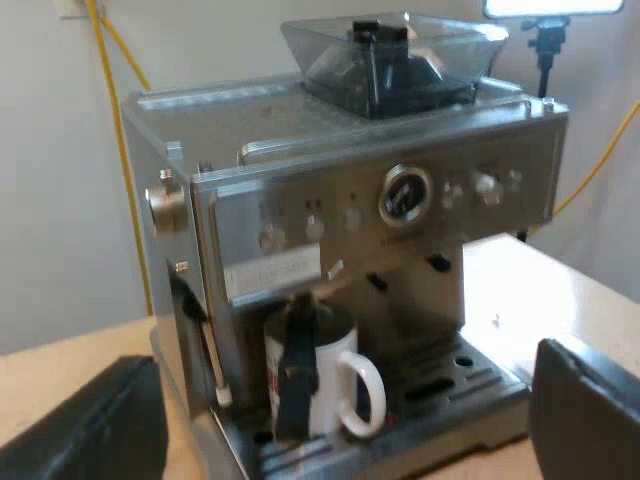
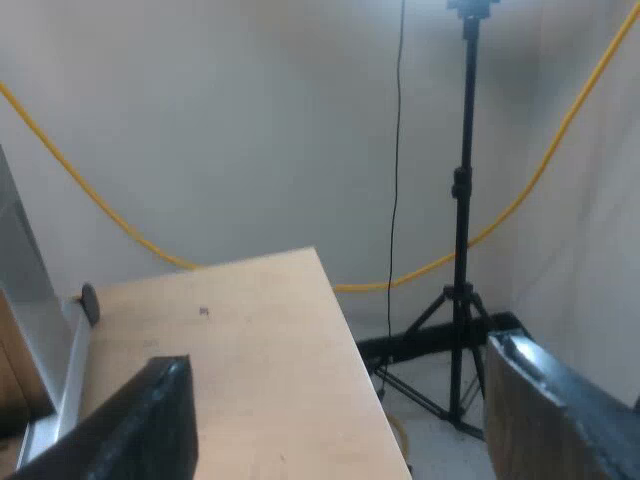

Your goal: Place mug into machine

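Left claw apart from mug

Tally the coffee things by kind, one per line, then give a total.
espresso machine: 1
bean hopper: 1
mug: 1
Total: 3
A dark shape in front of the mug is unclear and not counted.

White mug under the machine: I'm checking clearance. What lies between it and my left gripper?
In the left wrist view, a dark upright handle stands before the white mug; otherwise only the slotted metal drip tray.
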### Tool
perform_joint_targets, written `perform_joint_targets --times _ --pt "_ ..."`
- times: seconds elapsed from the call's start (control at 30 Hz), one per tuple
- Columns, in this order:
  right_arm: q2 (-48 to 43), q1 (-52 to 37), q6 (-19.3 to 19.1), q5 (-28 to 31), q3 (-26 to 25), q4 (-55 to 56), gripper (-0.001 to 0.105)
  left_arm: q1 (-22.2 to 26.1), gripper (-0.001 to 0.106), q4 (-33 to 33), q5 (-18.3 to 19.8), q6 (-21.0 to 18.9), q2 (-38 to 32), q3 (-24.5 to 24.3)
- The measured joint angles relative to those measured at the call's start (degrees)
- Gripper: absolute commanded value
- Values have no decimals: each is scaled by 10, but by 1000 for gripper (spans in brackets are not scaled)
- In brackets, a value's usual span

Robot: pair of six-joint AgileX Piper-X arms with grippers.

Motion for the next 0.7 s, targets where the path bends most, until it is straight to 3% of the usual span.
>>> perform_joint_targets --times 0.23,0.53,0.7 --pt "-31 0 2 2 11 95 62 0 80 79 0 0 -37 10" --pt "-31 0 12 -13 19 113 62 0 80 193 0 0 -38 19" --pt "-31 0 13 -13 19 114 62 0 80 193 -6 0 -38 33"
